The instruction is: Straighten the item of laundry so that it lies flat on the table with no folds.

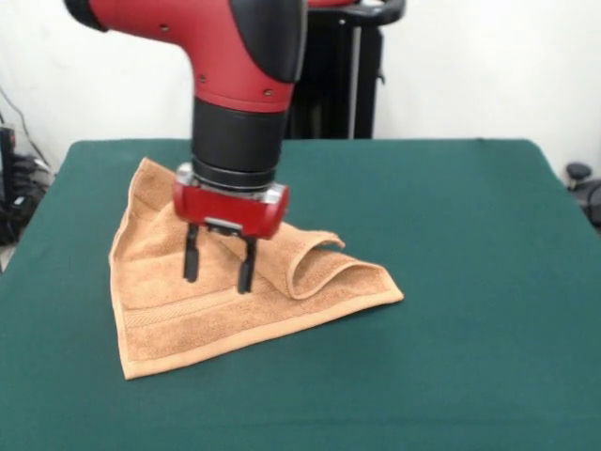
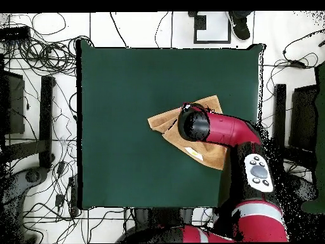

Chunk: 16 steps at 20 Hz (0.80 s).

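Partly folded towel (image 1: 216,301), arm (image 2: 222,130) hiding its middle

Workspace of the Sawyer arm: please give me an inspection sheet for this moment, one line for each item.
Surface: the table, dark green, bare apart from the towel.
Job's things: the towel, orange-tan, not flat; one part is folded over into a raised loop on the picture's right in the front view.
Clutter: nothing seen on the table.
Grippers: the gripper is open, fingers pointing down over the towel's middle; whether they touch the cloth cannot be told.
Cables: many loose cables lie on the floor around the table in the overhead view.
Surroundings: white wall behind; a person's shoe at the table's far edge in the overhead view.
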### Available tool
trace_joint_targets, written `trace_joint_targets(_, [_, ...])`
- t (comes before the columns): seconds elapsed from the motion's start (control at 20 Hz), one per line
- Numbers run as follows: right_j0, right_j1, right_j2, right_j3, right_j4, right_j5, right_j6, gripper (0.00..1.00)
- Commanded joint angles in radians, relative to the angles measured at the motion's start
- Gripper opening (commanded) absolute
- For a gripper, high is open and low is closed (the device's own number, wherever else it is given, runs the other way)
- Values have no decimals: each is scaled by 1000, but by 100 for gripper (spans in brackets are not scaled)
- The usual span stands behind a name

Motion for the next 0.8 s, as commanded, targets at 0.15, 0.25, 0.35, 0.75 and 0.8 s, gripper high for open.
trace_joint_targets(0.15, [61,6,52,135,66,43,194,100])
trace_joint_targets(0.25, [62,10,52,131,69,54,183,100])
trace_joint_targets(0.35, [69,18,42,125,71,54,182,100])
trace_joint_targets(0.75, [81,-10,49,149,99,75,184,100])
trace_joint_targets(0.8, [84,-12,50,152,105,76,188,100])
